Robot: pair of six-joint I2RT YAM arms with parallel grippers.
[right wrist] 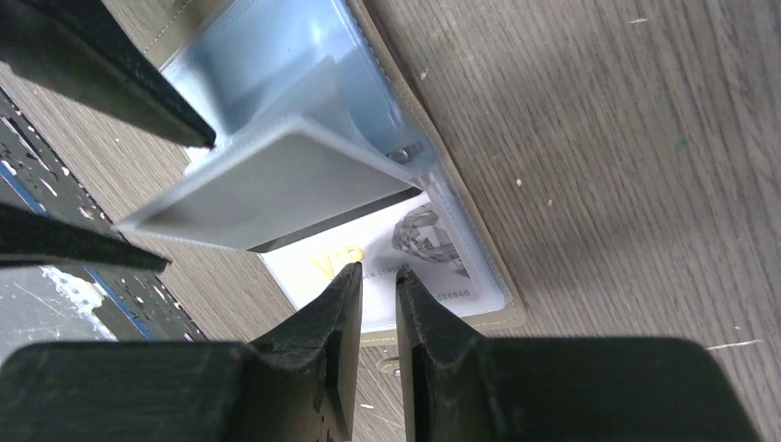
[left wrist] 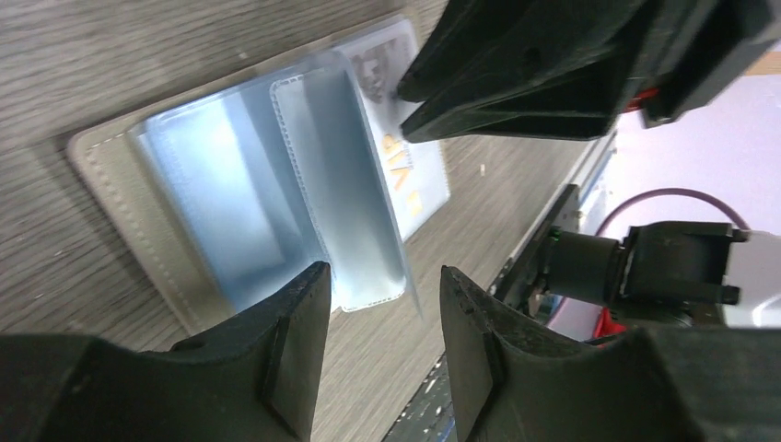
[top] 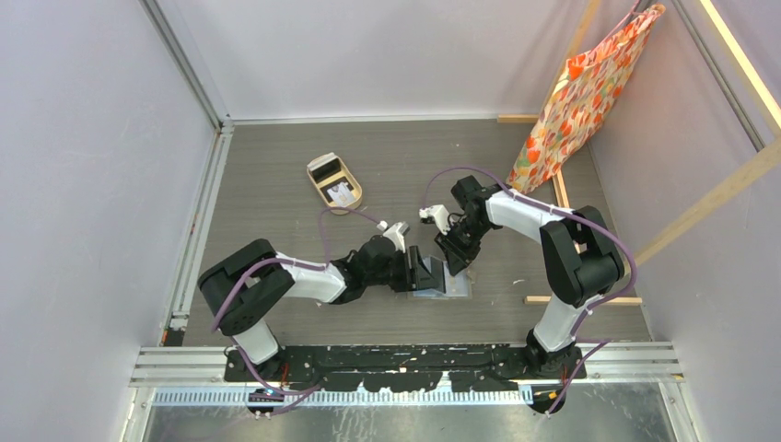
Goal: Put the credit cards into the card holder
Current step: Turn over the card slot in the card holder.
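The card holder (top: 442,287) lies open on the table, its grey-brown cover (left wrist: 110,175) down and its clear bluish sleeves (right wrist: 276,184) partly lifted. A white credit card (right wrist: 433,244) marked VIP lies inside the bottom sleeve. My right gripper (right wrist: 378,270) points down at that card with its tips on or just above it. Its jaws stand a narrow gap apart with nothing between them. My left gripper (left wrist: 385,272) is open at the holder's near edge, one finger (left wrist: 295,313) over the sleeves' corner. In the tan tray (top: 318,191) lie a black card (top: 324,168) and a pale card (top: 342,192).
A patterned orange bag (top: 580,101) hangs at the back right on a wooden frame. A wooden slat (top: 576,299) lies on the table right of the holder. The black base rail (top: 442,364) runs along the near edge, close to the holder.
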